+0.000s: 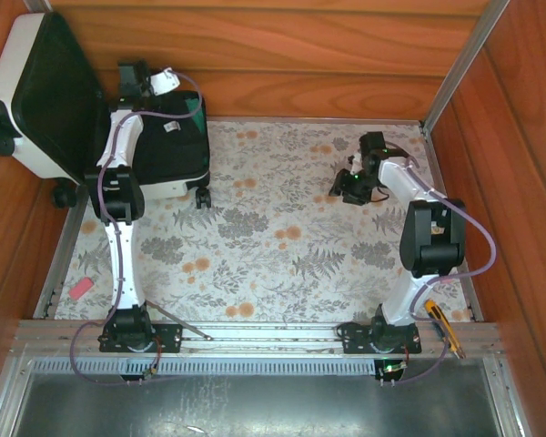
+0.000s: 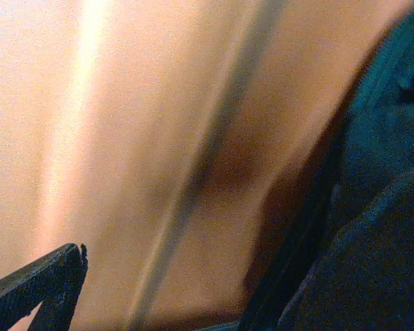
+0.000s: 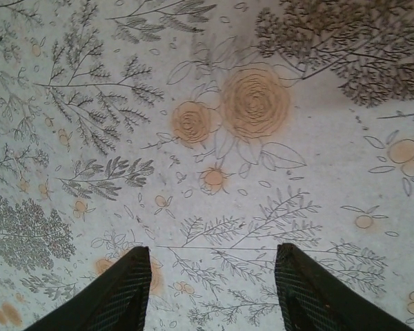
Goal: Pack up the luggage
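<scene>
Top external view gives us the luggage [image 1: 173,150] lying open in the far left corner of the flowered counter [image 1: 282,237], its black-lined lid [image 1: 59,100] propped against the left wooden wall [image 1: 9,237]. Our left hand [image 1: 135,77] hangs over the far edge of the case. The left wrist view is blurred, with one finger [image 2: 34,289] in its lower corner, so we cannot tell how that hand stands. Our right hand [image 3: 214,252] hovers over the counter at the far right, fingers spread, nothing between them. A small pink piece [image 1: 80,289] lies near left.
</scene>
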Robot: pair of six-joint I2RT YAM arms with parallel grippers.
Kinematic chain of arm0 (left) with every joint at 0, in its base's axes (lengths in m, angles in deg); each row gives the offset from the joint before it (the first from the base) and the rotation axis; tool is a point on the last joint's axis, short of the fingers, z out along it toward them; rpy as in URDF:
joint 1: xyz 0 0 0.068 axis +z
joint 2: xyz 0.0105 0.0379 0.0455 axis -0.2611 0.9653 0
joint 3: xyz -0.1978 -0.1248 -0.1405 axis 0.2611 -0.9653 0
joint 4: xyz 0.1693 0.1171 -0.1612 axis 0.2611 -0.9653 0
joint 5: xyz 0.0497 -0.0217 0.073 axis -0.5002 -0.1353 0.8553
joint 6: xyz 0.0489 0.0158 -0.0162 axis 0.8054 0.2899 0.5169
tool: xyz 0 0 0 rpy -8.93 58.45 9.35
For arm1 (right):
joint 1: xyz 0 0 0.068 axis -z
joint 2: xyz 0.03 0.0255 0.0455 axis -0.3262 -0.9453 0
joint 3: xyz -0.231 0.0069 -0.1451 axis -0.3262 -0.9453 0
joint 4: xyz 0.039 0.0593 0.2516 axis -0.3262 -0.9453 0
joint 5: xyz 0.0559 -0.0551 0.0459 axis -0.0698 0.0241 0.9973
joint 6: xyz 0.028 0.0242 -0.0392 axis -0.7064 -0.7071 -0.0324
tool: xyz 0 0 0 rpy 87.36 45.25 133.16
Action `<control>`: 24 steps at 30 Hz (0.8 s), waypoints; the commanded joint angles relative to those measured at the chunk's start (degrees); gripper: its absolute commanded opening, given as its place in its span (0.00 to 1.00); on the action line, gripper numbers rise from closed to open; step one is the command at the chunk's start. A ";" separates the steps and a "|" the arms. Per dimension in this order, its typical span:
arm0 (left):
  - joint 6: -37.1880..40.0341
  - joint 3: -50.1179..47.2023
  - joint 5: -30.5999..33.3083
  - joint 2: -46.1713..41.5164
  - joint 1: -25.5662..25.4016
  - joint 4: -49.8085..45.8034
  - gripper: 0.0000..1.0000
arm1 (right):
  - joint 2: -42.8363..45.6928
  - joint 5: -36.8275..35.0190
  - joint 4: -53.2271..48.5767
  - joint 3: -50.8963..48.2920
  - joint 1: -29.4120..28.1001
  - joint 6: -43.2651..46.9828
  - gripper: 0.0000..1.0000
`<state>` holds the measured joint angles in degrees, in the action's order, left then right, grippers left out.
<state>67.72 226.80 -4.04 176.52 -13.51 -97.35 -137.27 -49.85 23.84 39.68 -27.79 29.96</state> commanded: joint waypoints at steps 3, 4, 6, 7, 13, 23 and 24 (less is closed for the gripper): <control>-21.64 6.29 -0.97 0.33 0.33 8.14 1.00 | 0.97 -1.31 -0.87 0.15 -2.39 0.11 0.51; -22.30 6.27 -0.91 0.00 0.26 7.89 1.00 | 0.96 -0.83 -0.61 -0.13 -2.83 0.22 0.50; -21.98 6.01 -0.93 -0.30 0.13 6.84 1.00 | 1.02 -0.25 -0.38 -0.38 -3.46 0.46 0.49; -21.66 6.63 -1.15 -0.18 0.13 5.02 1.00 | 1.17 -0.18 -0.22 -0.54 -3.76 0.55 0.48; -20.74 5.31 0.77 -0.94 0.69 -5.96 1.00 | 2.16 0.25 0.33 -1.51 -4.22 1.51 0.48; -22.36 -13.51 -0.40 -8.76 2.37 -8.43 1.00 | 2.17 2.76 2.42 0.13 -4.94 2.63 0.52; -22.62 -13.87 -0.24 -9.03 2.41 -8.43 1.00 | 2.09 2.80 2.81 0.62 -5.32 2.66 0.53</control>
<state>46.21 214.39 -3.85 171.53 -11.56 -103.23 -136.46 -49.24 25.52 38.94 -31.97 31.52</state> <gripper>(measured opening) 0.998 0.521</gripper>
